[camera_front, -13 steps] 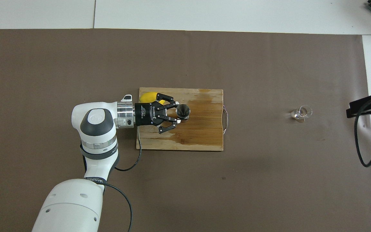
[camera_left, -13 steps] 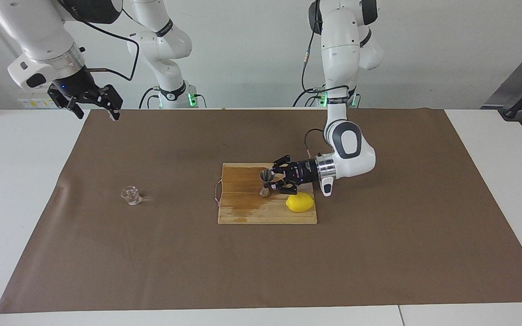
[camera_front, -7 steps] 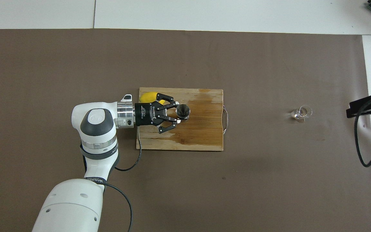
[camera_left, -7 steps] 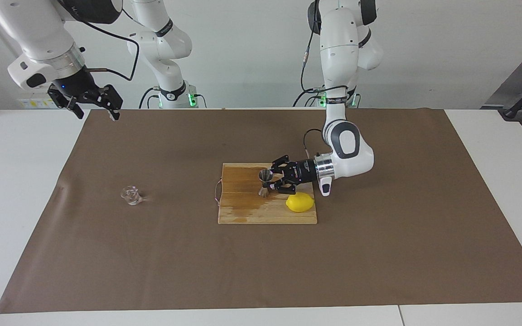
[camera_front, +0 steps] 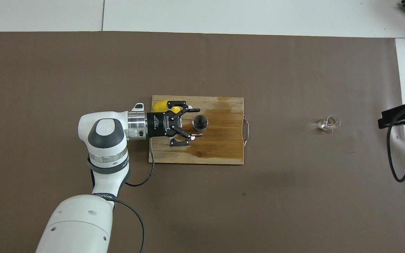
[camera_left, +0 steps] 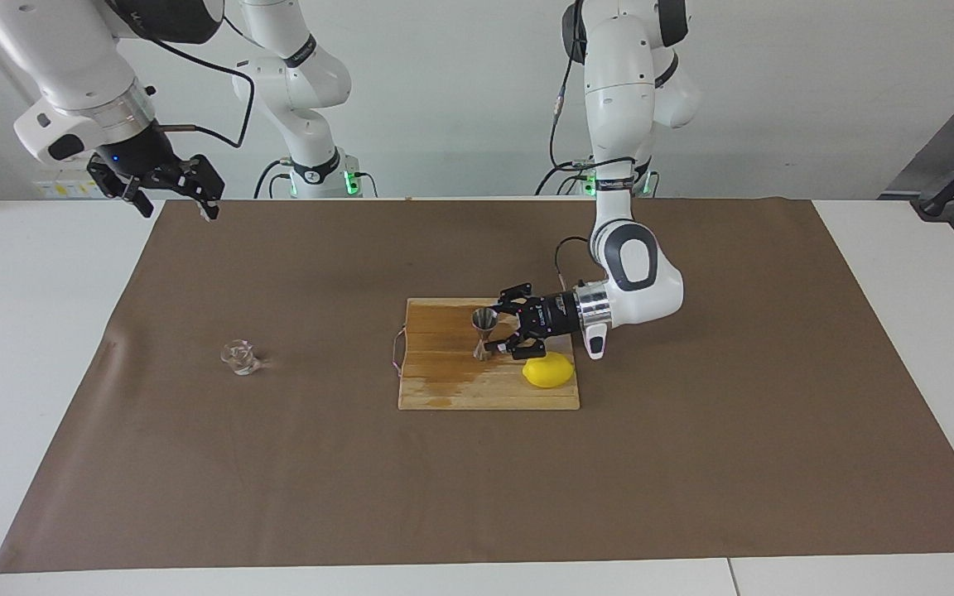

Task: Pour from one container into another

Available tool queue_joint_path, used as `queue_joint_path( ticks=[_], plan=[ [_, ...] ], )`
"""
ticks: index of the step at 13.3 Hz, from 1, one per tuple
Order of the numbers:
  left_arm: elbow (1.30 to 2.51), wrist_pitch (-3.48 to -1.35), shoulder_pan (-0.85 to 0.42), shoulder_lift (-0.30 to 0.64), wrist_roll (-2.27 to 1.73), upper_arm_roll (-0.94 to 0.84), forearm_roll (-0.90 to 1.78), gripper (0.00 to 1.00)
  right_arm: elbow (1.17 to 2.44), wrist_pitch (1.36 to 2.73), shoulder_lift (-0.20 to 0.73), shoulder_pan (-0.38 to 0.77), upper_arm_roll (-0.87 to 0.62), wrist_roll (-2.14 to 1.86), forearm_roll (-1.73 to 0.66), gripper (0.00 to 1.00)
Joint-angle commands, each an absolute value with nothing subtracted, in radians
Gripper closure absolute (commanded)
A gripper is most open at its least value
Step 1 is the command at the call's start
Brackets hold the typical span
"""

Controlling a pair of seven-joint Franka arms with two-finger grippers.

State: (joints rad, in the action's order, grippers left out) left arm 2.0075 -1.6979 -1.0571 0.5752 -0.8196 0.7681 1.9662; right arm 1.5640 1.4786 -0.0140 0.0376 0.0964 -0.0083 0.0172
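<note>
Brown paper is covering the counter, a wooden cutting board (camera_left: pixel 452 372) at its middle. On the board the steel jigger (camera_left: pixel 484 333) is standing upright, freed; the left claw (camera_front: pixel 192 123), fingers spread, is flanking it, forearm lying low and level beside the lemon (camera_left: pixel 548 370). Next, probably, comes fetching the glass cup (camera_left: pixel 239 357), sitting well apart toward the right arm's end, under no grip. The right claw (camera_left: pixel 175 189) is waiting, released, over the paper's edge.

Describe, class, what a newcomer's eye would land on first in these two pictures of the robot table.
The bright yellow lemon on the wooden cutting board mid-table draws the eye first. Beside it on the board stands the small silvery hourglass-shaped steel jigger, with the left arm's tool open around it. The tiny clear glass cup sits alone on the brown mat toward the right arm's end, where the right tool waits raised.
</note>
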Motion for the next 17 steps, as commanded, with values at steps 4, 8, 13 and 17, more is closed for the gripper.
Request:
queue_joint_path(
  ticks=[4,8,13,17],
  plan=[
    [2.022,-1.715,-1.088,0.578,-0.821,0.793,1.993,0.0,1.575,1.474,-0.026,0.035,0.092,-0.014,0.021,0.0],
    [2.022,-1.7,-1.088,0.574,-0.827,0.793,1.988,0.0,1.575,1.474,-0.026,0.037,0.092,-0.014,0.021,0.0],
    [2.02,-1.632,-1.075,0.568,-0.848,0.795,1.979,0.0,1.575,1.476,-0.026,0.037,0.092,-0.014,0.023,0.0],
    [2.016,-1.569,-1.066,0.566,-0.853,0.813,1.953,0.0,1.575,1.482,-0.026,0.038,0.092,-0.015,0.025,0.0]
  ],
)
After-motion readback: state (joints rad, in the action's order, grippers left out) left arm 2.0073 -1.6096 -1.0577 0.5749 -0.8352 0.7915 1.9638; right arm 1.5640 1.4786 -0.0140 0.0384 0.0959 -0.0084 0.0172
